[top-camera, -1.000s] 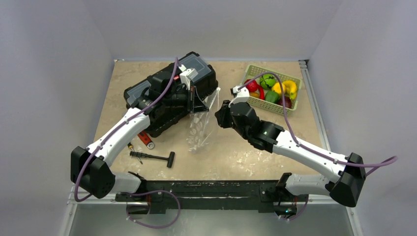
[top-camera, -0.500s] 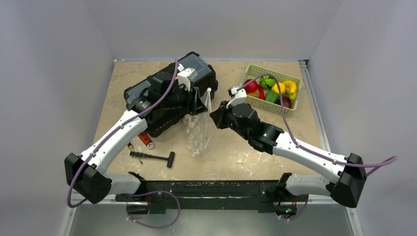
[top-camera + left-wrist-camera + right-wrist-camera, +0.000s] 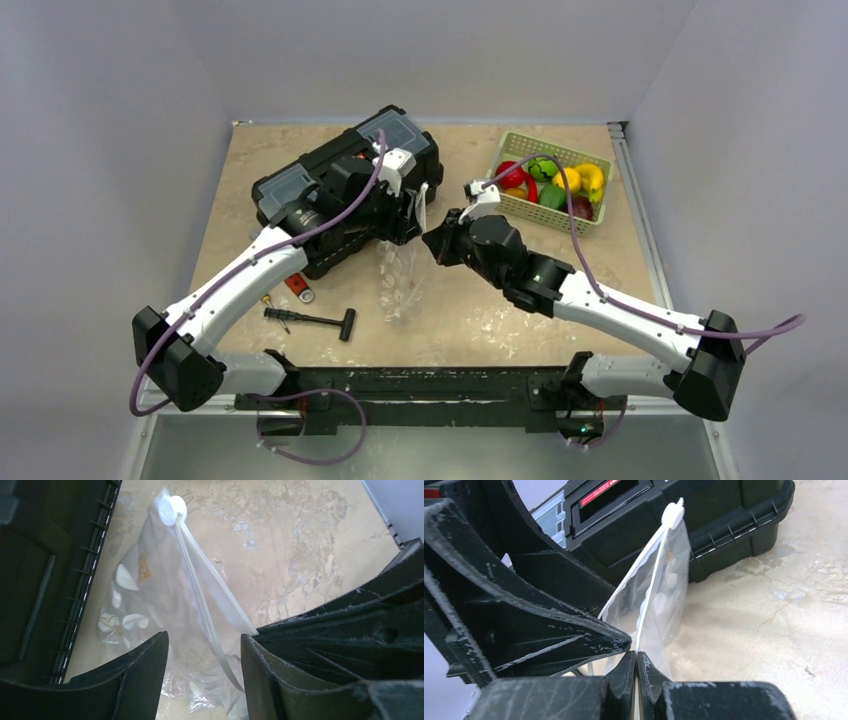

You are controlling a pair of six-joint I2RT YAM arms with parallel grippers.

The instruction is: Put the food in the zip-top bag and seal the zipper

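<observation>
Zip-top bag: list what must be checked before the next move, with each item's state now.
1. Right gripper pinching the zip-top bag at its zipper: ok.
2. Left gripper holding the opposite lip: not ok; its jaws stand apart, with the strip running between them.
3. Mouth spread wide enough for food: not ok; the two strips lie close together.
4. Slider at the mouth's far end, away from both grippers: ok.
5. Food waiting in the basket: ok.
6. Bag empty: cannot tell.
</observation>
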